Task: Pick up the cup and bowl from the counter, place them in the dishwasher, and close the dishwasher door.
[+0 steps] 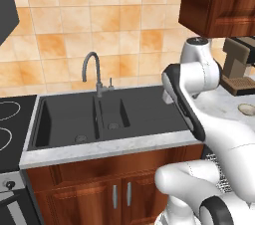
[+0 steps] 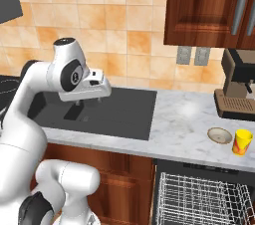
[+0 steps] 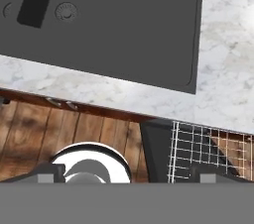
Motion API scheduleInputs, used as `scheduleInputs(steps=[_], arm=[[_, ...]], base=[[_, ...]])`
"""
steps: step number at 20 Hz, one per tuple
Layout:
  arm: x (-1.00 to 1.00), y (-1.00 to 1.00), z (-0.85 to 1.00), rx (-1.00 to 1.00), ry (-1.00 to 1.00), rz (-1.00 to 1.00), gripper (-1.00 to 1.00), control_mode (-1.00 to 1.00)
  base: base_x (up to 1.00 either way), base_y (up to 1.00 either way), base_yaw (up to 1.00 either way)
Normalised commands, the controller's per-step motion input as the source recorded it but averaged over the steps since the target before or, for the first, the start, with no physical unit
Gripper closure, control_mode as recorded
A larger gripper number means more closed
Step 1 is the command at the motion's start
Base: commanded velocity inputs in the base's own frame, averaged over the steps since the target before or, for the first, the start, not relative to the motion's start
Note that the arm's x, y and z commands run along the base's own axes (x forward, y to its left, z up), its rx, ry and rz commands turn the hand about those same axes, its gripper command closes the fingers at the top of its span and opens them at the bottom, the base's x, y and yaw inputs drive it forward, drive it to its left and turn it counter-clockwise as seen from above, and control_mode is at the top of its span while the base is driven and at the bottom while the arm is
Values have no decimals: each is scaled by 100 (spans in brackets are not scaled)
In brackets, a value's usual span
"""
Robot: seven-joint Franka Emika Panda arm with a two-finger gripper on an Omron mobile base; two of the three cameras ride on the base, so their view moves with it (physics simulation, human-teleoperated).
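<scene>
Now, end effector (image 2: 102, 88): above the sink (image 2: 99, 107), gripper open.
Cup (image 2: 242, 142): on worktop (image 2: 184, 119), well right of sink.
Bowl (image 2: 219, 135): just beside cup, sinkward.
Dishwasher (image 2: 199, 196): open, below the cup.

In the left base view the bowl (image 1: 246, 108) is cut by the edge at 3 o'clock, and the coffee machine (image 1: 240, 67) above it is cropped likewise. In the right base view the wire rack (image 2: 204, 200) of the dishwasher (image 2: 199, 169) is cut off at 6 o'clock. In the hand view the gripper (image 3: 126, 177) is reduced to two dark tips at the 6 o'clock edge; it is open. The sink (image 3: 114, 25) is cropped at 12 o'clock.
</scene>
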Motion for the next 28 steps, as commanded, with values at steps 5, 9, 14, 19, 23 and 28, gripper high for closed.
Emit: scheduleInputs(steps=[5,9,14,19,23,28], arm=[[-1,-32,-11,-4,0,3,-100,-100],[0,-37,-11,-2,0,1,-100,-100],[0,-43,-10,0,0,0,-100,-100],[0,-48,-12,0,0,0,-100,-100],[0,-46,-8,0,0,0,-100,-100],[0,-45,-9,0,0,0,-100,-100]], base=[[0,0,0],[0,0,0],[0,0,0],[0,0,0],[0,0,0],[0,0,0]])
